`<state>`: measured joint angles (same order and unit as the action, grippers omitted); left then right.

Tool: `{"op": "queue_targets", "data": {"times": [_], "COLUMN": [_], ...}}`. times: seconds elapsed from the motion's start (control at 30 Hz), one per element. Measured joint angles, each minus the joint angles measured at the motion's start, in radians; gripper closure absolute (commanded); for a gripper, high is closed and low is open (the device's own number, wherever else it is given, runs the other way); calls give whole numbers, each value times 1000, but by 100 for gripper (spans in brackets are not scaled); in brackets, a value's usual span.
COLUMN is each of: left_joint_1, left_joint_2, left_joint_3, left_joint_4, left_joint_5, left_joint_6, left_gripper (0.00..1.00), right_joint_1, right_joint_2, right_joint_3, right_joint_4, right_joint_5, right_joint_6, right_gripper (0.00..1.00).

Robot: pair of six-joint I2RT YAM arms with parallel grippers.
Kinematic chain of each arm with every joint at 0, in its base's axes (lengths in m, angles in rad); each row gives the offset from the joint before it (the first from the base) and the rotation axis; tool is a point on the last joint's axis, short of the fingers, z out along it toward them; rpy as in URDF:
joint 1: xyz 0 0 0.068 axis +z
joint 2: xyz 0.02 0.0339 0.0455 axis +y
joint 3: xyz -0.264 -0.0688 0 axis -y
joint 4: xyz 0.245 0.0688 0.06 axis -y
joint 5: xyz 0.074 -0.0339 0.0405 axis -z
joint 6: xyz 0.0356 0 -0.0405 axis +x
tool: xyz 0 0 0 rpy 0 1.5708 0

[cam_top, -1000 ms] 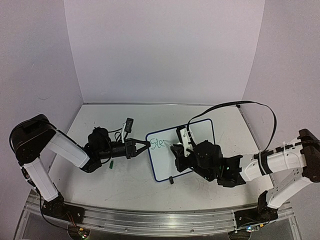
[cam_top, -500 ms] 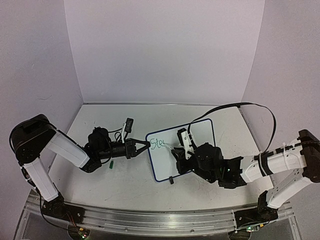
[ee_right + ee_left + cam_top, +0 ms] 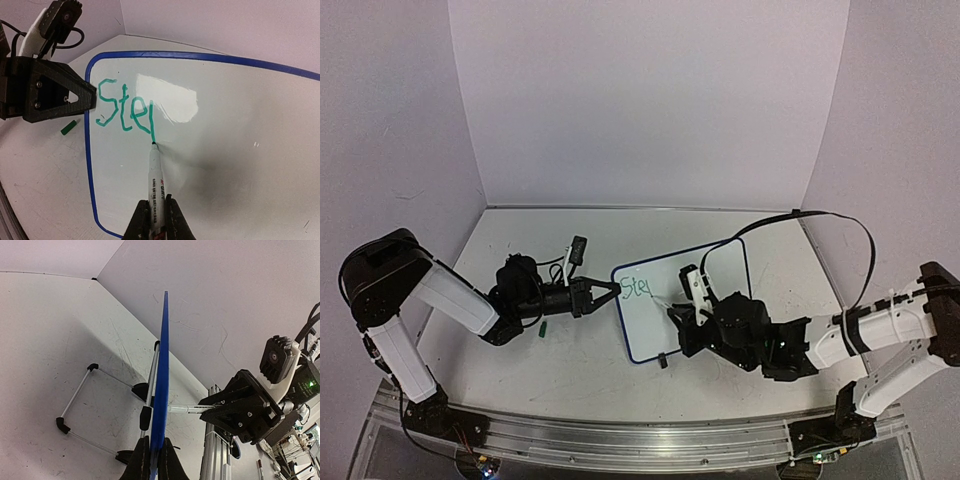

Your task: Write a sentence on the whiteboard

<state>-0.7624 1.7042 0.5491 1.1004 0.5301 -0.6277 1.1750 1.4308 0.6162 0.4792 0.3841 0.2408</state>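
Observation:
The whiteboard (image 3: 705,285) stands tilted on the table, blue-rimmed; it fills the right wrist view (image 3: 225,130) and shows edge-on in the left wrist view (image 3: 162,375). The sentence (image 3: 125,112) reads "Ste" plus one downstroke in green; it also shows in the top view (image 3: 636,289). My left gripper (image 3: 611,291) is shut on the board's left edge (image 3: 154,460). My right gripper (image 3: 154,220) is shut on a white marker (image 3: 156,180) whose tip touches the board at the bottom of the last stroke. In the top view the right gripper (image 3: 678,306) is over the board's lower middle.
A green marker cap (image 3: 545,327) lies on the table under the left arm; it also shows in the right wrist view (image 3: 70,126). The board's wire stand with black feet (image 3: 95,405) is behind it. Purple walls enclose the table. A metal rail (image 3: 620,440) runs along the near edge.
The right gripper has moved down toward the near edge with the marker, drawing a new green downstroke after "Ste". The left gripper has not moved.

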Motion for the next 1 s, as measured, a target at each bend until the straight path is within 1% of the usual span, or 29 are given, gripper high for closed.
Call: {"op": "queue_targets", "data": {"times": [0.23,0.5,0.73,1.0], "left_joint_1": [0,0,0,0], "left_joint_2": [0,-2,-2,-2], "left_joint_3": [0,0,0,0], "left_joint_4": [0,1,0,1], "left_joint_5": [1,3,3,9], "left_joint_6": [0,0,0,0], "left_gripper": [100,100,100,100], "right_joint_1": [5,1,-19,-41], "right_joint_2": [-12,-76,-48,-16], "right_joint_3": [-6,15,60,65], "right_joint_4": [-21,-35,8,30], "right_joint_5": [-7,-3,-4,-8], "right_joint_6": [7,-11,-46,-61], "right_gripper": [100,100,100,100]}}
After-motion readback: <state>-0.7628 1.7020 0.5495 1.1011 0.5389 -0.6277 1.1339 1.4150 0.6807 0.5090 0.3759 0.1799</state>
